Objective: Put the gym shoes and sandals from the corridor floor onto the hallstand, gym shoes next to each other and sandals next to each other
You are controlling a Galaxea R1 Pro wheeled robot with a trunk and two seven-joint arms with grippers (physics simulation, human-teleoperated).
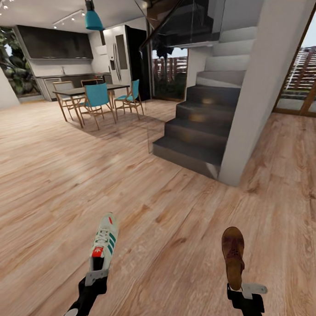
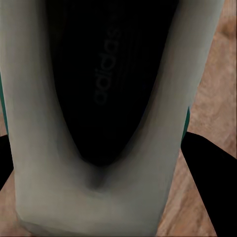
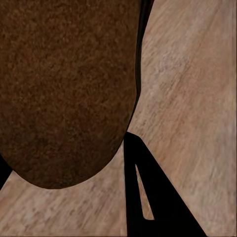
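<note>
My left hand (image 1: 98, 274) holds one gym shoe (image 1: 104, 242), my right hand (image 1: 242, 290) holds one sandal (image 1: 233, 256). Both must still reach the rack.

- An open-plan modern home, floored throughout in light wood-grain planks (image 1: 169, 212).
- At 11 o'clock, a dining table (image 1: 88, 91) with teal chairs (image 1: 99, 97) under a teal pendant lamp (image 1: 93, 18).
- Behind them, a kitchen counter (image 1: 62, 81), dark cabinets (image 1: 56, 43) and a refrigerator (image 1: 118, 54).
- At 1 o'clock, a grey staircase (image 1: 202, 114) with a glass balustrade (image 1: 189, 23).
</note>
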